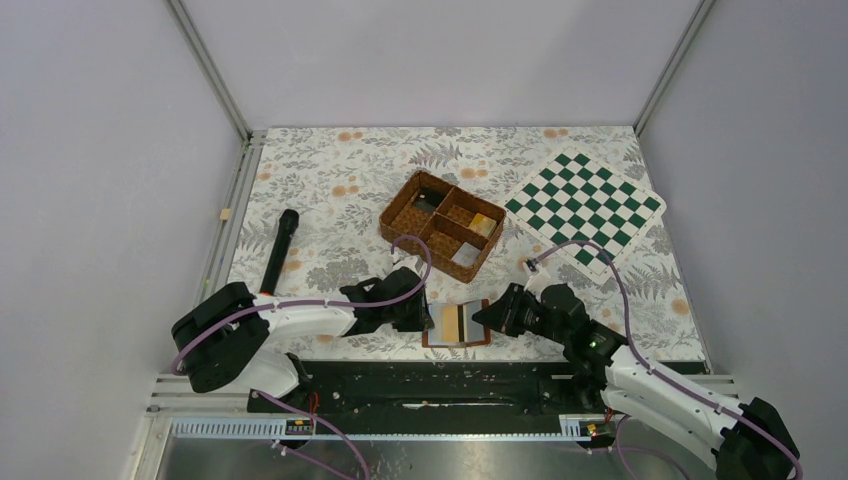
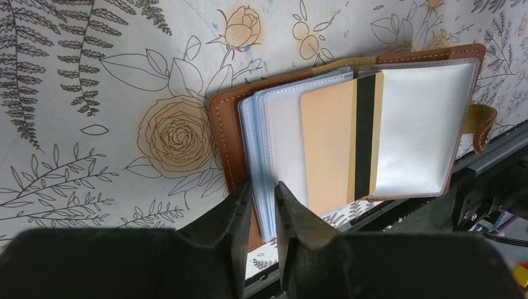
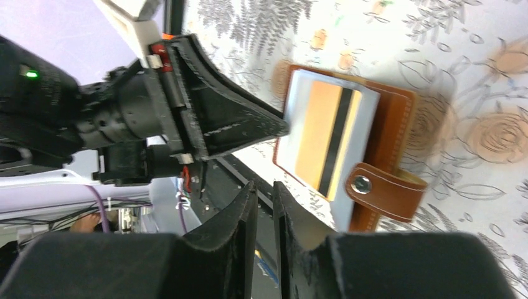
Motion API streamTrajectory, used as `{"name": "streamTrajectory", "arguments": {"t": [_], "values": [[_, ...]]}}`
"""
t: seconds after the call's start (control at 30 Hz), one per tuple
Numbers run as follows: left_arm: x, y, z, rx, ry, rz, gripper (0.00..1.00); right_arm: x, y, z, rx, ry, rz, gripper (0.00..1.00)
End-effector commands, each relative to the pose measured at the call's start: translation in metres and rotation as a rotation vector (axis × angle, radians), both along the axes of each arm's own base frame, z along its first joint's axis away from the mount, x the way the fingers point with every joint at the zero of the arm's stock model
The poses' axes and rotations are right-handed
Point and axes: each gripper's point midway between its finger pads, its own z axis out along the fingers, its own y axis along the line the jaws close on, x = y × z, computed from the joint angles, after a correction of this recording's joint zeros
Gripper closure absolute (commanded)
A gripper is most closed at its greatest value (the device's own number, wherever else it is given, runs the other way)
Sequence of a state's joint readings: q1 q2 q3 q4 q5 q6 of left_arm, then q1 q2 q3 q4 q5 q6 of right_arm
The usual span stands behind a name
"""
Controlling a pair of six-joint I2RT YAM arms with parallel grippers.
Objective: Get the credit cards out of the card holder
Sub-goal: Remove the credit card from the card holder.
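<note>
The card holder (image 1: 474, 324) lies open near the table's front edge, a brown wallet (image 2: 223, 134) with blue-grey clear sleeves. A yellow-gold credit card (image 2: 333, 146) with a black stripe sits inside a sleeve, also showing in the right wrist view (image 3: 314, 134). My left gripper (image 2: 263, 187) is shut on the left edge of the sleeves on the holder's left half (image 1: 425, 316). My right gripper (image 3: 261, 185) hovers off the holder's right side (image 1: 487, 317), jaws slightly apart with nothing between them. The closing tab (image 3: 386, 190) sticks out towards it.
A woven three-compartment basket (image 1: 440, 225) stands behind the holder. A green-and-white chessboard (image 1: 585, 205) lies at the back right, a black cylinder (image 1: 280, 250) at the left. The black rail (image 1: 450, 380) of the table's front edge runs just below the holder.
</note>
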State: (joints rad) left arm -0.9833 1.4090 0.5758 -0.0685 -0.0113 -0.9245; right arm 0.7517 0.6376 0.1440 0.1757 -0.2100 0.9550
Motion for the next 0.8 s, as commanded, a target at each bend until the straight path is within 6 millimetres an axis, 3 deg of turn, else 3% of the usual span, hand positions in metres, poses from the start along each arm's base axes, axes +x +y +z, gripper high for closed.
{"name": "streamTrajectory", "arguments": {"t": [0.0,0.23,0.57,0.77], "values": [[-0.01,0.02,-0.019,0.095,0.045,0.004,0.79,0.003,0.011,0.036,0.039,-0.021,0.036,0.77],[-0.011,0.021,-0.02,0.093,0.047,0.003,0.79,0.006,0.019,0.016,0.002,0.059,0.029,0.75],[-0.013,0.023,-0.023,0.099,0.052,-0.002,0.79,0.018,0.014,-0.041,-0.143,0.109,-0.009,0.46],[-0.015,0.024,-0.027,0.105,0.061,-0.006,0.79,0.017,0.018,-0.065,-0.162,0.136,0.009,0.44]]}}
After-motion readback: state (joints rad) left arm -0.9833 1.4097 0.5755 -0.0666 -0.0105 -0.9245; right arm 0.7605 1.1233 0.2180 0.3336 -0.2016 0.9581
